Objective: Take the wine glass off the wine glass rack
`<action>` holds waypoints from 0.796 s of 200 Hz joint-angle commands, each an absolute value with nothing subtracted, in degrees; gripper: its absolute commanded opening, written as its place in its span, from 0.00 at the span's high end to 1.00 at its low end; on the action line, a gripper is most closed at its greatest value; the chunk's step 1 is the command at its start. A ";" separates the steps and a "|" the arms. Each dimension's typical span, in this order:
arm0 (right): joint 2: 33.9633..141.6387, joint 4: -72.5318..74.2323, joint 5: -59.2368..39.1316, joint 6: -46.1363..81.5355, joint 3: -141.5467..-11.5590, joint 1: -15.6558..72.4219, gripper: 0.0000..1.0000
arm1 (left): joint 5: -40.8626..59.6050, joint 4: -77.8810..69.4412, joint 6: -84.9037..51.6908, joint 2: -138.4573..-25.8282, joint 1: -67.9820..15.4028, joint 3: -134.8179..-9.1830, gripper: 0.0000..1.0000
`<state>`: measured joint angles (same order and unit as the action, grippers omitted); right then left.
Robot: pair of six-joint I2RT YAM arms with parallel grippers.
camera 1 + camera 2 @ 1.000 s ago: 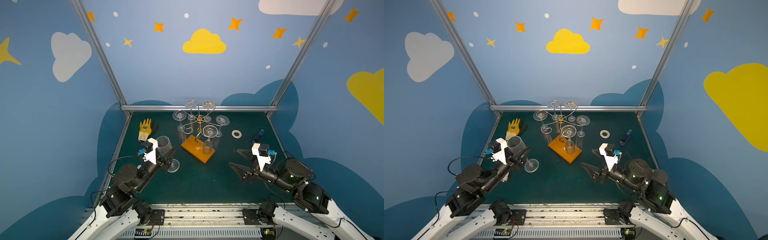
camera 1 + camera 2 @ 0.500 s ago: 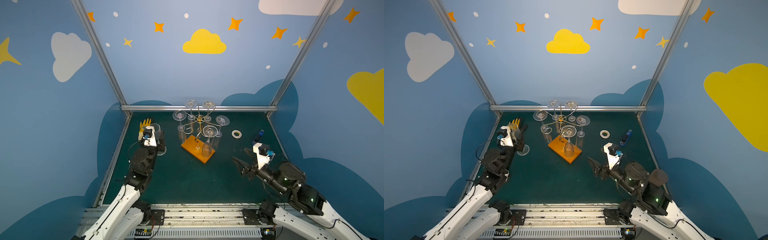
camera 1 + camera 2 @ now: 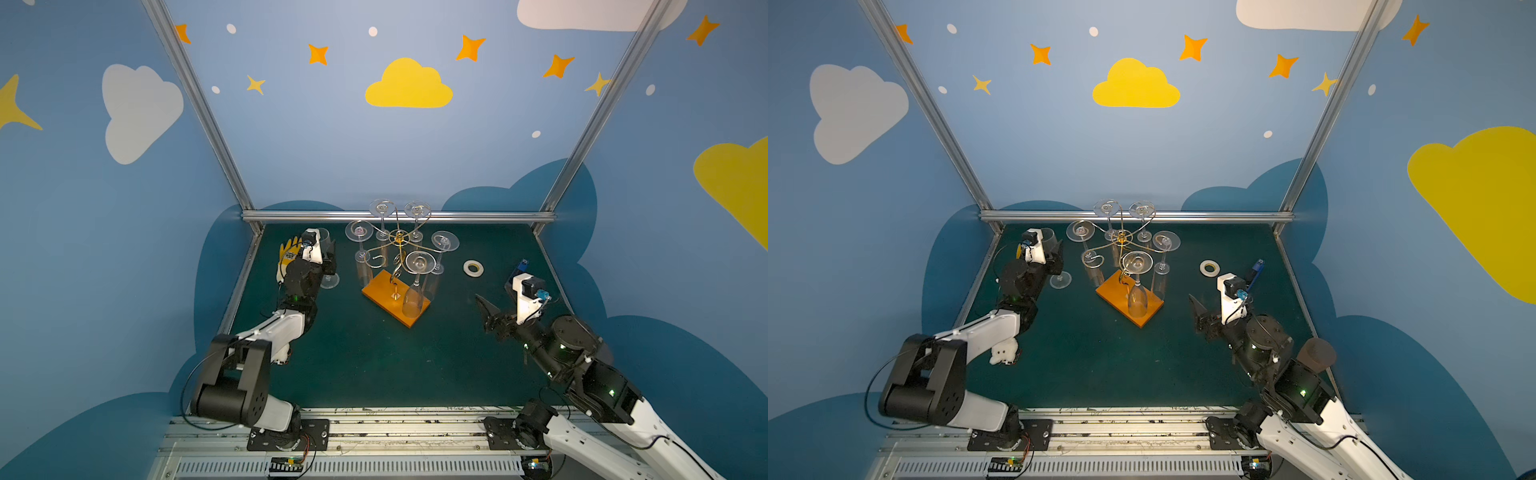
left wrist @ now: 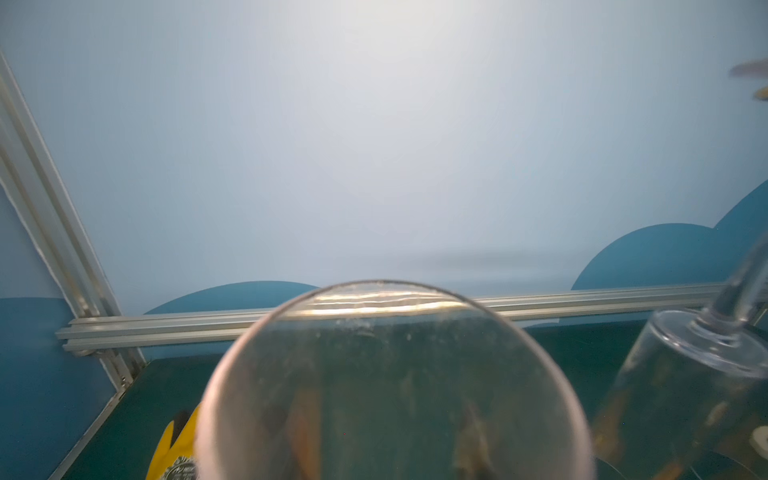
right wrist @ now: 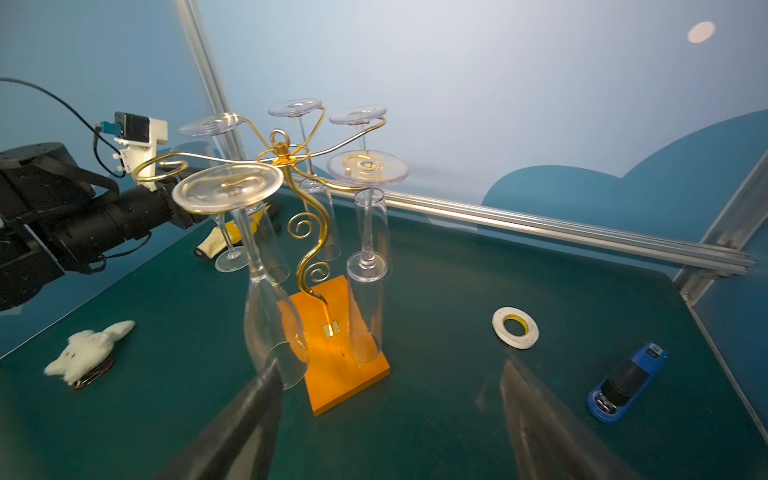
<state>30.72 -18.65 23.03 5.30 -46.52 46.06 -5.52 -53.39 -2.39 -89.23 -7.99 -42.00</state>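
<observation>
The left fingers [image 3: 330, 259] are closed on the bowl of the wine glass [image 3: 323, 237]. It is off the wine glass rack [image 3: 390, 297] and upright at the back-left of the bench [image 3: 374, 365], just beside a yellow glove [image 3: 289, 251]. In the left wrist view the rim fills the foreground. In both top views the foot sits low, but I cannot tell whether it touches the bench. Five other glasses hang upside down on the rack's gold arms, and the curl nearest the left arm is empty. The right fingers [image 5: 249, 419] are spread wide and empty, pointing at the rack from the right, well clear of it.

The step in hand looks like setting the freed glass down.

- Lower it straight, stem vertical, until the whole foot lies flat on bare bench. An edge resting on the glove would leave it tilted.
- Open the fingers slowly and only a little at first. A tall, light glass tips easily if one finger drags on the bowl.
- Draw back along the arm's own line. The nearest hanging glass shows close by in the left wrist view, so a sideways swing risks knocking it.
- Keep the right arm where it is, so it does not nudge the rack.
</observation>
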 commanded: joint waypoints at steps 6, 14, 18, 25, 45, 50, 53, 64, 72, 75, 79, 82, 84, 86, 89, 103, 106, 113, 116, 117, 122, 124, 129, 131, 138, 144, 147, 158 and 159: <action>30.30 -19.28 24.88 6.06 -47.00 44.56 0.19 | -3.00 -65.15 -1.59 -97.17 -7.75 -46.75 0.62; 30.49 -19.82 24.79 6.05 -47.35 44.31 0.19 | -2.75 -67.04 -1.37 -99.77 -7.67 -47.71 0.62; 30.62 -20.09 24.79 6.04 -47.50 44.26 0.19 | -2.73 -67.92 -1.21 -101.03 -7.60 -48.23 0.62; 30.80 -20.46 24.63 6.10 -47.70 44.13 0.18 | -2.62 -69.43 -0.87 -103.14 -7.65 -49.07 0.62; 31.27 -20.74 24.54 6.20 -47.99 43.89 0.19 | -2.37 -72.12 -0.54 -108.26 -7.56 -51.22 0.62; 31.37 -20.87 24.49 6.18 -48.07 43.86 0.19 | -2.33 -72.43 -0.64 -109.25 -7.56 -51.74 0.62; 31.44 -20.91 24.50 6.23 -48.09 43.86 0.19 | -2.32 -72.61 -0.63 -109.84 -7.56 -52.02 0.62; 31.68 -21.07 24.39 6.27 -48.24 43.77 0.18 | -2.19 -73.12 -0.74 -111.77 -7.55 -52.94 0.62; 31.86 -21.18 24.31 6.39 -48.37 43.65 0.19 | -2.11 -73.57 -0.72 -112.95 -7.51 -53.53 0.62; 31.90 -21.18 24.26 6.41 -48.34 43.68 0.19 | -2.03 -73.71 -0.77 -113.31 -7.49 -53.72 0.62; 32.02 -21.25 24.10 6.43 -48.43 43.66 0.19 | -2.02 -73.94 -0.86 -113.92 -7.47 -54.01 0.62; 32.10 -21.27 24.10 6.42 -48.44 43.67 0.19 | -1.94 -74.13 -0.79 -114.39 -7.47 -54.19 0.62; 32.13 -21.27 24.04 6.48 -48.52 43.63 0.19 | -1.94 -74.28 -0.70 -114.58 -7.47 -54.28 0.62; 32.16 -21.27 24.01 6.45 -48.52 43.67 0.19 | -1.87 -74.45 -0.68 -114.89 -7.47 -54.44 0.62; 32.24 -21.23 23.93 6.43 -48.53 43.60 0.19 | -1.71 -74.65 -0.68 -115.25 -7.48 -54.62 0.62; 32.43 -21.36 23.77 6.77 -48.52 43.55 0.18 | -1.58 -75.80 -0.79 -116.79 -7.47 -55.03 0.62; 32.43 -21.40 23.74 6.89 -48.53 43.55 0.19 | -1.53 -76.03 -0.78 -117.07 -7.47 -55.16 0.62; 32.52 -21.40 23.66 7.03 -48.56 43.57 0.19 | -1.54 -76.42 -0.88 -117.64 -7.47 -55.35 0.62; 32.52 -21.52 23.60 7.11 -48.57 43.59 0.18 | -1.50 -76.53 -0.86 -117.82 -7.47 -55.37 0.62; 32.52 -21.52 23.58 7.11 -48.54 43.59 0.19 | -1.50 -76.54 -0.87 -117.93 -7.47 -55.41 0.62; 32.52 -21.61 23.56 7.24 -48.52 43.59 0.18 | -1.37 -76.61 -0.88 -118.21 -7.47 -55.50 0.62; 32.52 -21.62 23.55 7.28 -48.52 43.57 0.19 | -1.33 -76.57 -0.90 -118.32 -7.47 -55.53 0.62; 32.52 -21.62 23.62 7.29 -48.47 43.55 0.18 | -1.24 -76.57 -1.03 -118.56 -7.47 -55.63 0.62; 32.52 -21.62 23.64 7.36 -48.46 43.54 0.19 | -1.17 -76.56 -1.11 -118.61 -7.47 -55.70 0.62; 32.52 -21.62 23.71 7.38 -48.43 43.57 0.18 | -1.10 -76.64 -1.21 -118.95 -7.47 -55.72 0.62; 32.52 -21.62 23.73 7.36 -48.47 43.51 0.19 | -1.06 -76.71 -1.31 -119.13 -7.47 -55.81 0.62; 32.52 -21.62 23.80 7.43 -48.46 43.53 0.18 | -1.05 -76.75 -1.38 -119.28 -7.47 -55.81 0.62; 32.64 -21.59 23.90 7.38 -48.49 43.50 0.19 | -1.05 -77.00 -1.41 -119.58 -7.47 -55.73 0.60; 32.67 -21.56 23.95 7.38 -48.50 43.50 0.19 | -1.05 -77.04 -1.41 -119.55 -7.47 -55.73 0.60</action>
